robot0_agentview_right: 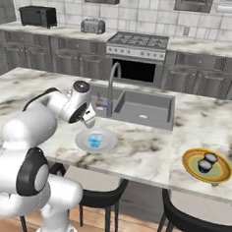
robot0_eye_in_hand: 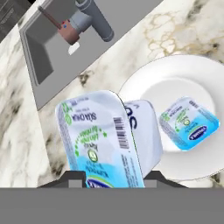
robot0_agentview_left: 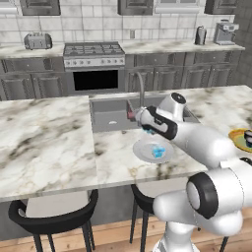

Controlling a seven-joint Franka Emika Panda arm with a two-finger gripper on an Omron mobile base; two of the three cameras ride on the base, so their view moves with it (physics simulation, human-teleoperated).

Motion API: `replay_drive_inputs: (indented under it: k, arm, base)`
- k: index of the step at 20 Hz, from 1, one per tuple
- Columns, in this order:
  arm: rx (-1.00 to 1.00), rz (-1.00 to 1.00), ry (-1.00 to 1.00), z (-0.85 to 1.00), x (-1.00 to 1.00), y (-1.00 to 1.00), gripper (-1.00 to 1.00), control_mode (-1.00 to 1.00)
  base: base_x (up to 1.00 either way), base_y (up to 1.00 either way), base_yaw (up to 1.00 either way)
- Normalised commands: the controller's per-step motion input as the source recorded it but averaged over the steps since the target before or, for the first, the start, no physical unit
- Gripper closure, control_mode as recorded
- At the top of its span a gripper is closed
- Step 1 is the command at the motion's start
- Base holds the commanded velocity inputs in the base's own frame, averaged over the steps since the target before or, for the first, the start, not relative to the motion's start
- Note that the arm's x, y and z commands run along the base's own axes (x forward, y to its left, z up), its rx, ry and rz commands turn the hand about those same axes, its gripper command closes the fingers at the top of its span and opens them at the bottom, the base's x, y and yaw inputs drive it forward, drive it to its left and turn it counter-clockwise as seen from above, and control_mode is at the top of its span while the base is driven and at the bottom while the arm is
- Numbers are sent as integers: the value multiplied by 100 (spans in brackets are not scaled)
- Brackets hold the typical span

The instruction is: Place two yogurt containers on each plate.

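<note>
The hand [robot0_eye_in_hand: 107,183] is gripping a light blue yogurt cup [robot0_eye_in_hand: 103,140], apparently above the grey-white plate's [robot0_eye_in_hand: 144,78] rim, for setting beside the cup [robot0_eye_in_hand: 189,124] lying there; both navy cups [robot0_agentview_right: 206,162] are sitting on the orange plate [robot0_agentview_right: 222,173].

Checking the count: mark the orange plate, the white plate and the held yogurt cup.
orange plate [robot0_agentview_right: 223,174], right base view, bare rim.
white plate [robot0_eye_in_hand: 175,74], hand view, bare rim.
held yogurt cup [robot0_eye_in_hand: 100,140], hand view, printed lid.
</note>
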Motion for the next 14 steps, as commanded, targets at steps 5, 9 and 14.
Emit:
replay_drive_inputs:
  k: [5,9,14]
  arm:
    - [0,11,0,0,-21,-72,100,-100]
    - [0,11,0,0,-7,-69,100,-100]
    - [1,11,5,-1,0,-57,100,-100]
  base:
    - [0,0,0]
    - [0,0,0]
    - [0,0,0]
